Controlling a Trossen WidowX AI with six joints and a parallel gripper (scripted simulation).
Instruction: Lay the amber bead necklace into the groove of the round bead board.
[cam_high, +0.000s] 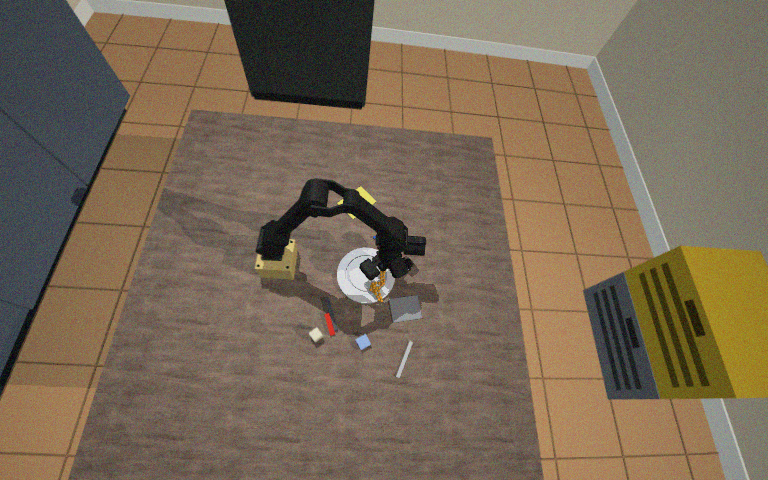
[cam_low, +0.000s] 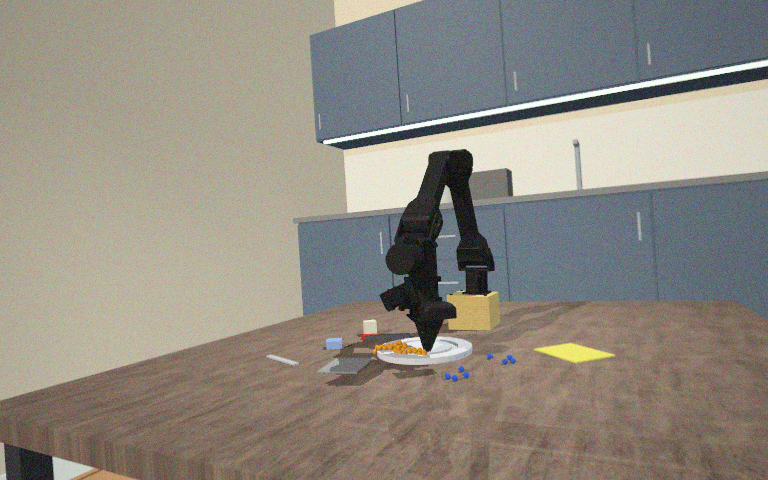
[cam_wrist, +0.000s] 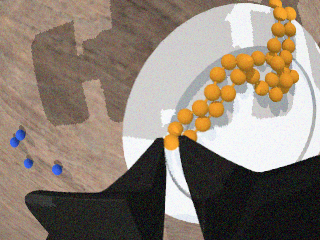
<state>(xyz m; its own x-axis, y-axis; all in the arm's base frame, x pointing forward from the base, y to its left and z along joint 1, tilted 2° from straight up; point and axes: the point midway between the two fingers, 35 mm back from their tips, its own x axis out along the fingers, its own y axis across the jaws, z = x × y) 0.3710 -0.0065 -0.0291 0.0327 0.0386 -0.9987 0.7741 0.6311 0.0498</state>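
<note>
The amber bead necklace (cam_high: 376, 288) (cam_low: 396, 347) (cam_wrist: 212, 92) lies bunched across one side of the white round bead board (cam_high: 346, 283) (cam_low: 461, 352) (cam_wrist: 142, 105). In the wrist view it runs as a narrow double strand from the fingertips to a clump, then on over the far rim. My gripper (cam_low: 428, 349) (cam_wrist: 171, 143) is shut on the near end of the necklace, low at the board, by the groove. In the wrist view the fingertips stand a narrow gap apart with beads at them. In the top view the arm hides the fingertips.
Small blue beads (cam_low: 461, 369) (cam_wrist: 28, 163) lie beside the board. A grey plate (cam_high: 405, 309) (cam_low: 346, 365) is close to its rim. A blue cube (cam_high: 363, 341), a cream cube (cam_high: 316, 334), a red-and-black bar (cam_high: 329, 324), a pale stick (cam_high: 403, 359) and a yellow sheet (cam_low: 573, 352) lie around.
</note>
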